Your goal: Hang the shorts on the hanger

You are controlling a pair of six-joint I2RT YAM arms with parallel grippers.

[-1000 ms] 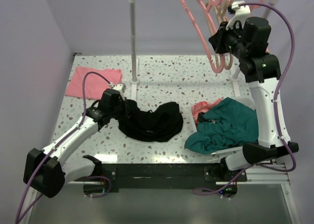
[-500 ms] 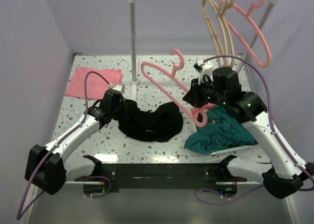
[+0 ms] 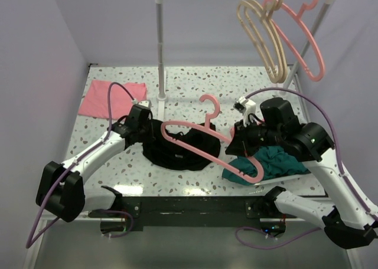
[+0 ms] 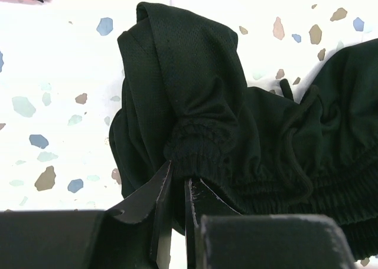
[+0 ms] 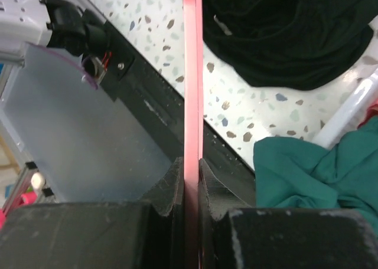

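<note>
Pinching hanger (image 5: 192, 74) and shorts (image 4: 195, 74)

Bright even light, wrist tabletop perhaps overexposed

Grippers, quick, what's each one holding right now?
Left gripper: closed, pinching the waistband of the black shorts.
Right gripper: closed on the pink hanger.

A pink cloth (image 3: 94, 101) lies far left on the speckled table (image 3: 201, 89), a crumpled teal garment (image 3: 277, 163) near right.
</note>
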